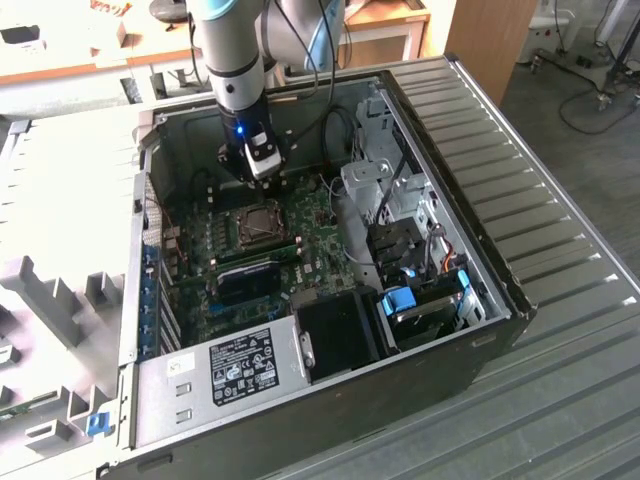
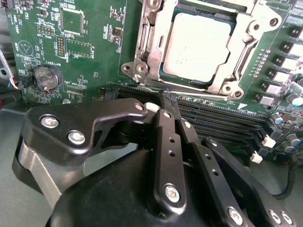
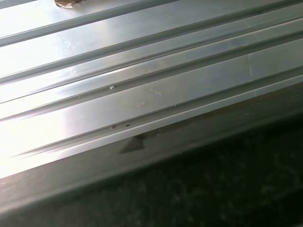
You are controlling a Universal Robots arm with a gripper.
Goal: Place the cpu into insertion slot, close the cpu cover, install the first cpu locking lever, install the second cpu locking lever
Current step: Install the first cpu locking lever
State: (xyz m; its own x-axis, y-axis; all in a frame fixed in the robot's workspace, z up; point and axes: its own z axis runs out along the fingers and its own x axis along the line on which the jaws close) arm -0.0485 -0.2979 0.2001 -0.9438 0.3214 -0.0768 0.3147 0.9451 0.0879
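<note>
The cpu (image 2: 196,40) lies flat in the insertion slot (image 1: 258,222), and the cpu cover (image 2: 150,47) seems to be down around it. The pincer (image 2: 174,118) hovers just beside it, closed and holding nothing. Locking the cover down looks like the job in hand. That calls for a small, careful push.

cpu cover (image 2: 148,42) cropped, far edge unseen

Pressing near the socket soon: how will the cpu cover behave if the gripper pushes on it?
The cpu cover looks like thin sheet metal, so it is probably springy and bendable under off-centre force. It lies flat around the cpu, so it likely won't slide, only flex.
</note>
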